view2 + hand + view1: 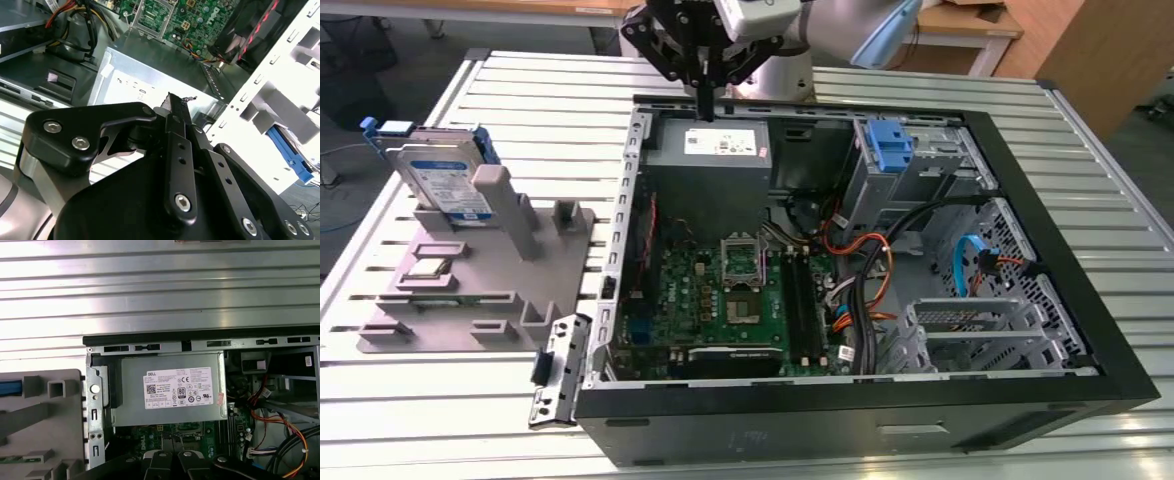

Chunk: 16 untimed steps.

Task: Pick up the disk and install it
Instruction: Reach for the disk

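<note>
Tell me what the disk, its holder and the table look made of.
The disk: silver-grey metal body with a dull sheen, in a bright blue frame, likely plastic. The holder: uniform matte grey, probably plastic, maybe printed; can't be sure. The table: ribbed bare metal, likely aluminium, reflecting light in bands.

disk (443,182) | silver-grey, white-and-blue label, blue frame | upright on edge | grey stand (494,295), exterior view's left
</note>
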Available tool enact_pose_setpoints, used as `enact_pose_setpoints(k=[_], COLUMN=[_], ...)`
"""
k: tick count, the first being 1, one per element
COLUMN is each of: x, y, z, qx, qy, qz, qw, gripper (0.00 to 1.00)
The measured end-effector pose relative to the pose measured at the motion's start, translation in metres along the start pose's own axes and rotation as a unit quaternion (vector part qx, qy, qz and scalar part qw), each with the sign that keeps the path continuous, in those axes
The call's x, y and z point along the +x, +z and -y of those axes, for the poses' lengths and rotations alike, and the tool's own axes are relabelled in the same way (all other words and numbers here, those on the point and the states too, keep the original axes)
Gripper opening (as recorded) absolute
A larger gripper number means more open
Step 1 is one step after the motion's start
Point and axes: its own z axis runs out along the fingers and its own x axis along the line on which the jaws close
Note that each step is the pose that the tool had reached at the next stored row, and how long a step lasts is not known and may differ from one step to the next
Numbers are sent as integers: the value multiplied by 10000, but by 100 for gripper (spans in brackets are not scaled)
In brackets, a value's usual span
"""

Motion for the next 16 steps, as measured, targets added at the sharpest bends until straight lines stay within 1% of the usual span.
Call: enact_pose_setpoints(k=[16], x=[417], y=[0], z=[32], qx=[0], qy=[1], qz=[0], qw=[10000], gripper=[11])
